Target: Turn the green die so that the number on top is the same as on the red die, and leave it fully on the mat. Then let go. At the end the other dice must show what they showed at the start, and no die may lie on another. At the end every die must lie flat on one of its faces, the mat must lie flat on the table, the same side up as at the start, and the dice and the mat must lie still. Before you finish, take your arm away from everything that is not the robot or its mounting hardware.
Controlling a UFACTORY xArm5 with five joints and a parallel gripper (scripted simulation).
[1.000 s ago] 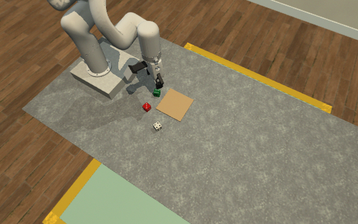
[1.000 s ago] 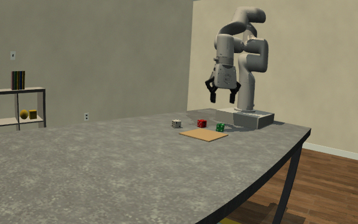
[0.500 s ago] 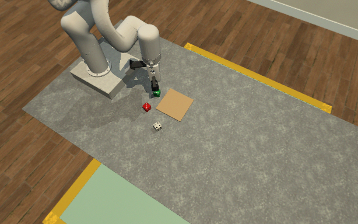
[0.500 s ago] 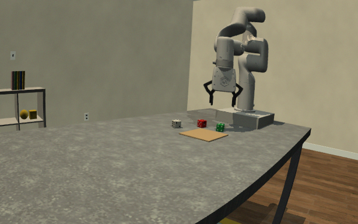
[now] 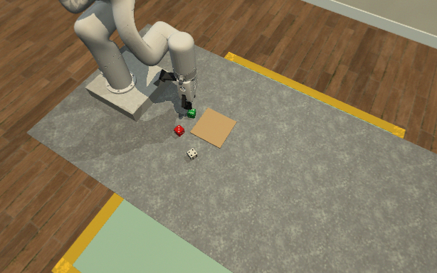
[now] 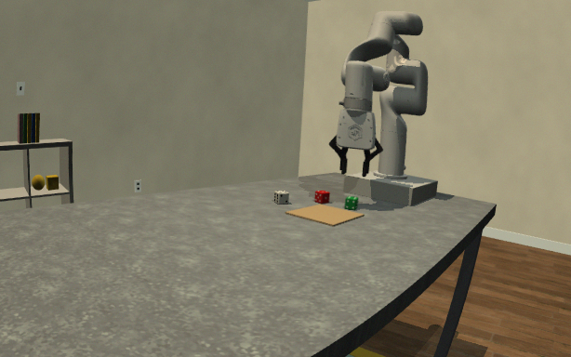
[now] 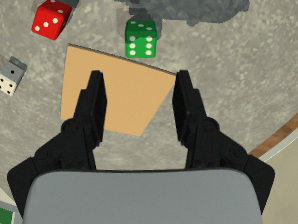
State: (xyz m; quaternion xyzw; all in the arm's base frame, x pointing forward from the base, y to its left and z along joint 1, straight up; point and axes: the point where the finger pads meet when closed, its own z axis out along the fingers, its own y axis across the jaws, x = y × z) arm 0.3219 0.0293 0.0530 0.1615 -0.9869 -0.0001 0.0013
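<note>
The green die [image 5: 191, 113] lies flat on the grey table, just off the tan mat [image 5: 213, 127]. It also shows in the exterior view [image 6: 351, 203] and in the wrist view [image 7: 141, 38], with six white pips on the side that faces the wrist camera. The red die [image 5: 178, 130] [image 7: 52, 19] lies left of the mat. The mat [image 7: 116, 92] lies flat. My gripper [image 6: 354, 169] hangs well above the green die, pointing down, with its fingers partly open and nothing between them.
A white die [image 5: 192, 153] [image 6: 281, 197] lies on the table in front of the red die, off the mat. The arm's base block [image 5: 121, 92] stands close behind the dice. The table's edge [image 6: 465, 232] is to the right.
</note>
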